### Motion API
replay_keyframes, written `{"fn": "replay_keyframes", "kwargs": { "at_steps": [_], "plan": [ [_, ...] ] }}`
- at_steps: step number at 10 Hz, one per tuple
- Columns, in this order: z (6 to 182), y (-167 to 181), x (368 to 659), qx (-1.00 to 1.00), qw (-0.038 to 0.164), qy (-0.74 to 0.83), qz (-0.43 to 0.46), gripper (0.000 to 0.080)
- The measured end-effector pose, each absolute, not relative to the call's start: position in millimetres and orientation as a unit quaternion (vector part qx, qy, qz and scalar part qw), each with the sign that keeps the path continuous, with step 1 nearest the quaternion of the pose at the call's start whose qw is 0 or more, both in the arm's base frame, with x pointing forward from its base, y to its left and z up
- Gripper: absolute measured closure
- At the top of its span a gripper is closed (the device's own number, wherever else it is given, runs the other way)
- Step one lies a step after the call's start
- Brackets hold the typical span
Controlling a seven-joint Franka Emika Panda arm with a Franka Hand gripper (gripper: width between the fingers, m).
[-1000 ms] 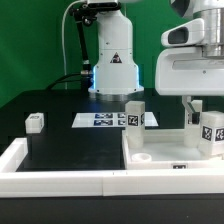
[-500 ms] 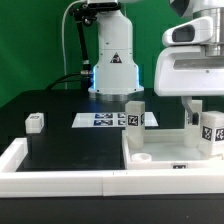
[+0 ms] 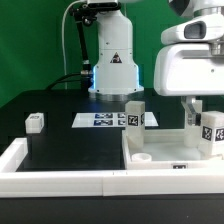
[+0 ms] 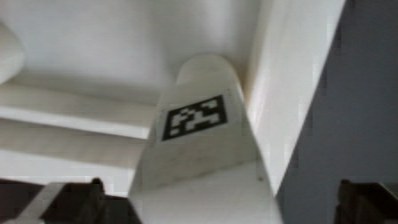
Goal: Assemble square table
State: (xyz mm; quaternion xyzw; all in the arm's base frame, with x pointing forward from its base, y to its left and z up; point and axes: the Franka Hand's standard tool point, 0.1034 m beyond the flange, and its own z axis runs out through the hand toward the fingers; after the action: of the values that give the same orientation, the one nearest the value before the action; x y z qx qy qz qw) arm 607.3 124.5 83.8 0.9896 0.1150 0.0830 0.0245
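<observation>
Wrist view puts a short chunky white plastic leg [image 4: 199, 118] with a black-and-white tag between your dark fingers [image 4: 75, 205]. They stand spread wide on either side of it, gripping nothing.

In the exterior view this looks to be the leg at the frame's right edge [image 3: 211, 131]. It appears to stand on the large flat white square table top [image 3: 170, 148] in the lower right. It is upright, long axis vertical, tags toward the camera.

A second white leg [image 3: 135, 115] stands upright at the top's far corner, just right of centre. You cannot tell whether either leg is screwed home.

A third small white leg [image 3: 36, 122] sits loose on the black counter [image 3: 70, 145] at middle left, well apart from the top. A fourth leg stands upright on the top, just left of the one at the right edge.

Reckon the job past half done: one leg remains to fetch and fasten.
</observation>
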Motion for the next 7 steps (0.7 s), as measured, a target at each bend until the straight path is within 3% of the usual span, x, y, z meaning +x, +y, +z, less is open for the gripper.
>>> {"fn": "replay_keyframes", "kwargs": {
  "at_steps": [2,4,7],
  "plan": [
    [83.7,124.2,607.4,0.991,0.024,0.104,0.083,0.0160],
    [83.7,124.1,607.4,0.991,0.024,0.104,0.083,0.0514],
    [83.8,123.8,607.5,0.992,0.023,0.091,0.084,0.0509]
  ]
}}
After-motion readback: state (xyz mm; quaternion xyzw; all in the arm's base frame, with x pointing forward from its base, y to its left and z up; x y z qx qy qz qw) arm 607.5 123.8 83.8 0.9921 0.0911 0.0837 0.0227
